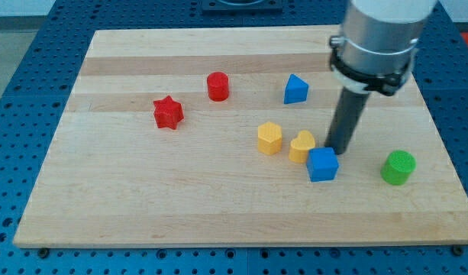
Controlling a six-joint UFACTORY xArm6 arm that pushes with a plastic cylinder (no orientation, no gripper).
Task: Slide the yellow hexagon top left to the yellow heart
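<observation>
The yellow hexagon (269, 138) sits near the board's middle, just left of the yellow heart (301, 146), with a small gap between them. A blue cube (323, 164) touches the heart's lower right side. My tip (340, 150) is down on the board just above the blue cube and right of the heart, close to both. The rod rises to the arm's grey body at the view's top right.
A blue triangular block (295, 89) lies above the heart. A red cylinder (217, 86) and a red star (168, 113) lie to the left. A green cylinder (398, 167) stands at the right. The wooden board (104, 198) rests on a blue perforated table.
</observation>
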